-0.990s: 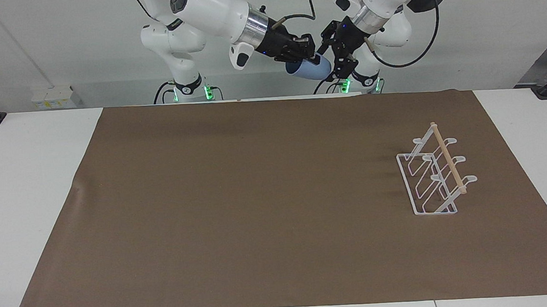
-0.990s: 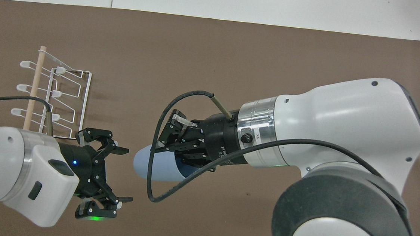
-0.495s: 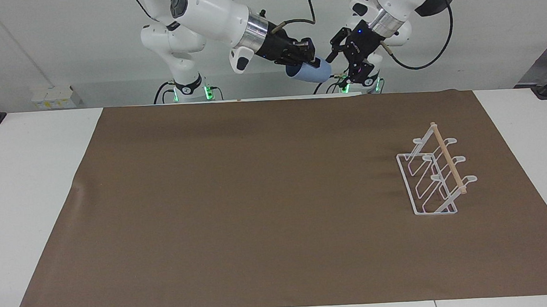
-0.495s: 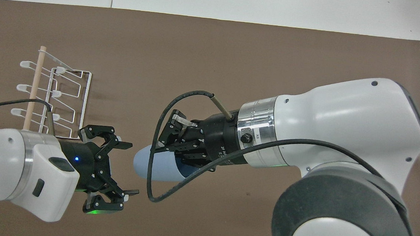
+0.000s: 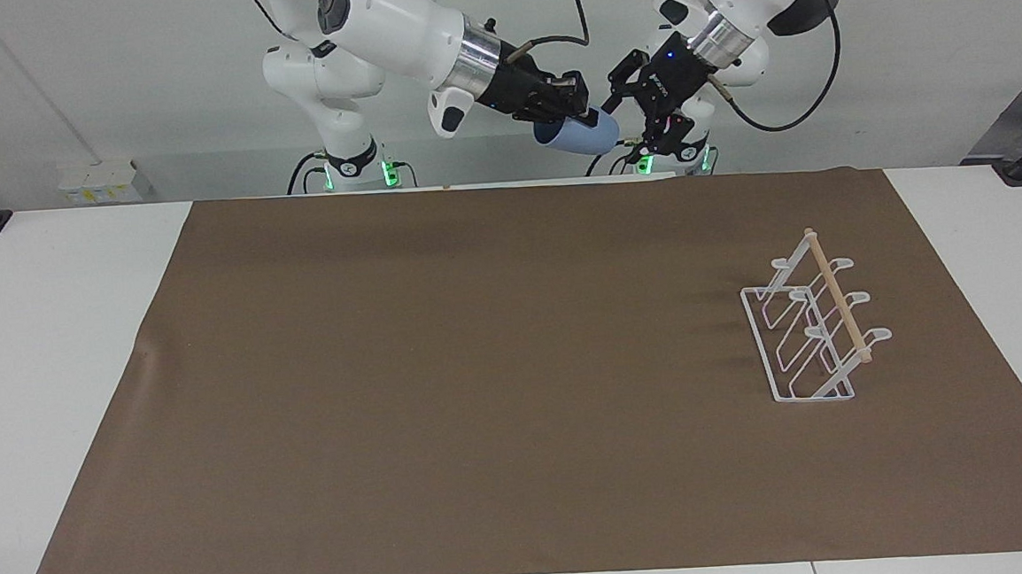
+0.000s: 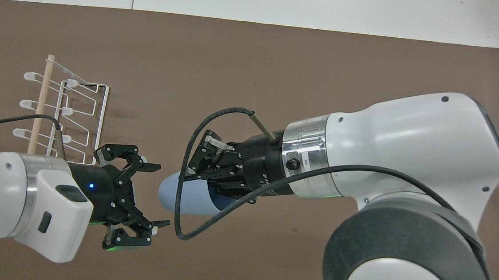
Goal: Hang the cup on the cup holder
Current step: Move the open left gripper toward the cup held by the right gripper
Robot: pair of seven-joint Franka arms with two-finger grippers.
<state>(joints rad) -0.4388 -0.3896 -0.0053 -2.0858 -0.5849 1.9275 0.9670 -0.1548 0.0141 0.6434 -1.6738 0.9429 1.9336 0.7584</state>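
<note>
The light-blue cup [image 5: 582, 136] is held sideways in the air in my shut right gripper [image 5: 573, 113], over the robots' edge of the brown mat. It also shows in the overhead view [image 6: 180, 194], base pointing at my left gripper [image 6: 155, 196]. My left gripper [image 5: 625, 125] is open, level with the cup, its fingers just short of the cup's base and apart from it. The white wire cup holder [image 5: 811, 331] with its wooden rod stands empty on the mat toward the left arm's end; it also shows in the overhead view [image 6: 62, 112].
A brown mat [image 5: 480, 369] covers most of the white table [image 5: 53, 350]. A black cable loops off my right wrist [image 6: 183, 188] in front of the cup.
My left gripper has closed in on the cup's base, still open. My right gripper with the cup held still.
</note>
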